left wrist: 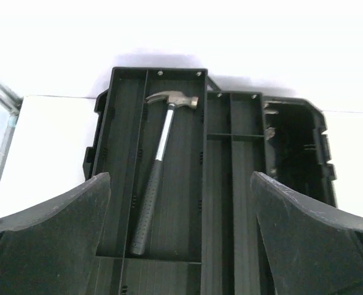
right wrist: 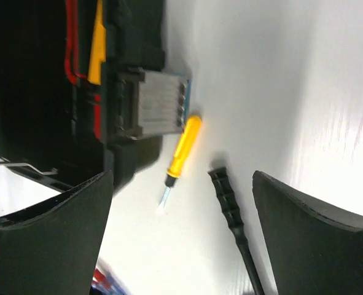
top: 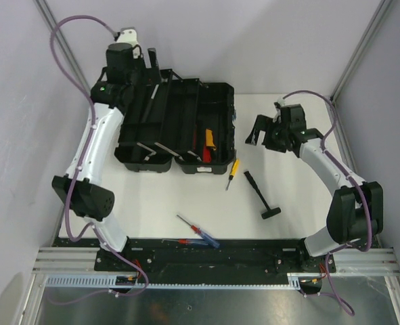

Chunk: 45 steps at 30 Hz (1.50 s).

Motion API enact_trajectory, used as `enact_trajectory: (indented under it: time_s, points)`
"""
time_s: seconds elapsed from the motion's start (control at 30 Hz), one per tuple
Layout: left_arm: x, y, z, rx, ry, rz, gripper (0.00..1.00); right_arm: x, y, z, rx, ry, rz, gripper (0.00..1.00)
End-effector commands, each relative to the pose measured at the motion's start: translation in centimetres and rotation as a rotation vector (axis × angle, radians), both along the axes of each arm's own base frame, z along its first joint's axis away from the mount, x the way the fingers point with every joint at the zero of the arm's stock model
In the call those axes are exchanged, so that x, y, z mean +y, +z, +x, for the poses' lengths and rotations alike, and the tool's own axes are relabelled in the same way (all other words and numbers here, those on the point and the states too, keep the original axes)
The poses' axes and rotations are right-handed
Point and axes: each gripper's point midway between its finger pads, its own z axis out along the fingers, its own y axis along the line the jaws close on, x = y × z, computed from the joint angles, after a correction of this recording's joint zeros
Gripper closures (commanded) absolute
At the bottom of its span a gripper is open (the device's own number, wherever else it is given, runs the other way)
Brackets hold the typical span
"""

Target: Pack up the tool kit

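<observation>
Toolbox point(top: 176, 128) open, upper left-centre of top view. Left gripper point(left wrist: 178, 184) spread wide above its tray, holding nothing. Right gripper point(right wrist: 181, 178) also spread, unloaded, right of box. Yellow screwdriver point(top: 233, 174) just beside box's lower-right corner, white table point(top: 301, 203) showing around it.
</observation>
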Motion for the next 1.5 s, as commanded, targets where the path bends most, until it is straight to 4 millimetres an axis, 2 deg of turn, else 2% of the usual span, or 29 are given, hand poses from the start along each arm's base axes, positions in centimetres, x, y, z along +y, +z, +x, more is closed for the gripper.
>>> enact_trajectory:
  time_s: [0.0,0.23,0.47,0.73,0.9,1.03,1.17,1.33,1.47]
  points:
    - [0.1,3.3,-1.9,-0.058,-0.062,-0.156,0.01,-1.2,-4.1,-2.2,0.064,0.052,-0.172,0.02]
    - [0.1,3.8,-4.4,-0.06,-0.112,-0.225,0.0,-0.9,-9.5,-7.9,0.24,0.021,-0.196,0.27]
    - [0.3,5.5,-7.0,-0.147,-0.154,-0.203,0.0,-0.7,-12.2,-12.8,0.285,0.031,-0.308,0.32]
    - [0.2,5.4,-8.6,-0.17,-0.183,-0.194,0.01,-1.7,-15.4,-14.2,0.394,-0.026,-0.409,0.44]
    - [0.5,5.9,-9.5,-0.189,-0.184,-0.178,0.01,-1.6,-16.6,-14.2,0.418,-0.027,-0.425,0.63]
    - [0.5,5.7,-10.1,-0.189,-0.189,-0.179,0.01,-1.4,-16.5,-13.8,0.399,-0.035,-0.416,0.79]
    - [0.2,5.3,-10.3,-0.178,-0.203,-0.186,0.01,-1.1,-15.4,-12.8,0.349,-0.051,-0.384,0.97]
    - [-0.5,4.6,-10.6,-0.156,-0.232,-0.21,0.01,-1.0,-13.1,-11.4,0.26,-0.08,-0.345,1.0]
    - [-1.6,3.6,-10.8,-0.123,-0.282,-0.245,0.01,-1.1,-9.7,-10.0,0.149,-0.115,-0.28,1.0]
